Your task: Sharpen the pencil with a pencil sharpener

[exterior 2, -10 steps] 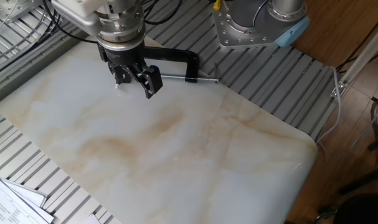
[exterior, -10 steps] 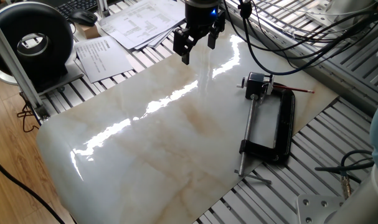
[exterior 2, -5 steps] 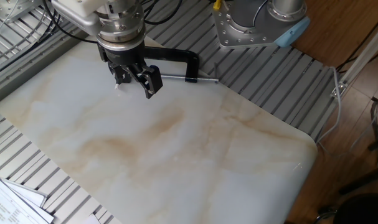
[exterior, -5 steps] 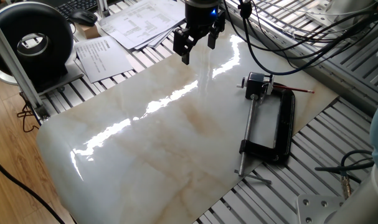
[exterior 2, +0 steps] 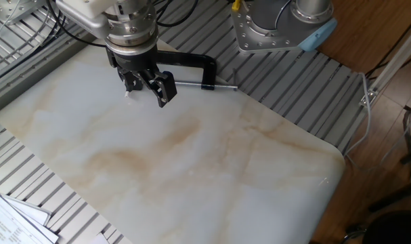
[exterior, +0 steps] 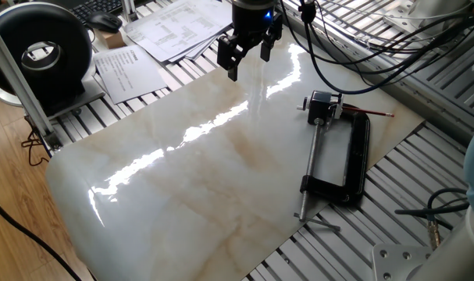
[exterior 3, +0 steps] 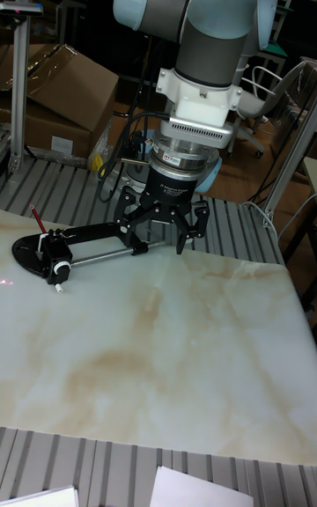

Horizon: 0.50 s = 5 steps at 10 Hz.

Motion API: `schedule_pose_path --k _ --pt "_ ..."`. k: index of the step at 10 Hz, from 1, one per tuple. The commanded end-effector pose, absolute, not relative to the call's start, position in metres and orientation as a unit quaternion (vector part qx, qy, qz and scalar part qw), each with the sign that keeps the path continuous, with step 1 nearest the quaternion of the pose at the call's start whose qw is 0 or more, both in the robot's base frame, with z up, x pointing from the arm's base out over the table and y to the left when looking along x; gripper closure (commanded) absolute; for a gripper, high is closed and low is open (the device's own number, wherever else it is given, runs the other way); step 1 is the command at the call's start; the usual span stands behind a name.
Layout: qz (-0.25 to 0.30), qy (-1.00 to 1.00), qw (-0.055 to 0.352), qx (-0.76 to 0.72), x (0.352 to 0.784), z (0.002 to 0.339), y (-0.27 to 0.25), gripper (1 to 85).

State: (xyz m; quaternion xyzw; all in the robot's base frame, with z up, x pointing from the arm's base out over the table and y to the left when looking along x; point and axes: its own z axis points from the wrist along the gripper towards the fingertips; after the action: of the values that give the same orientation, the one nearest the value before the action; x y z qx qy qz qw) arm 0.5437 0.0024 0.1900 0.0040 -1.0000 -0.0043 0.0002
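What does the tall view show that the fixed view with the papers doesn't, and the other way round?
Only the tall view shows the arm's grey and white upper links, cardboard boxes and a chair. Only the view with the papers shows a round black device. Both show the open, empty gripper raised over the marble slab, apart from the clamp, with the sharpener at the clamp's end and the pencil stuck in it.

White marble slab (exterior: 182, 179) with tan veins, black clamp (exterior: 361, 156), dark red-brown pencil (exterior: 369, 112), black-and-silver pencil sharpener (exterior: 322, 104), black pincer (exterior: 249, 63).
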Motion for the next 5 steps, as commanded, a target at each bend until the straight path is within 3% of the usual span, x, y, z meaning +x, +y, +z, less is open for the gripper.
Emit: schedule_pose_path --k 1,5 --pt "0.007 -0.978 0.024 0.208 0.5323 0.1903 -0.0038 53.0" --pt "0.015 -0.978 0.027 0.207 0.5308 0.1893 -0.0056 53.3"
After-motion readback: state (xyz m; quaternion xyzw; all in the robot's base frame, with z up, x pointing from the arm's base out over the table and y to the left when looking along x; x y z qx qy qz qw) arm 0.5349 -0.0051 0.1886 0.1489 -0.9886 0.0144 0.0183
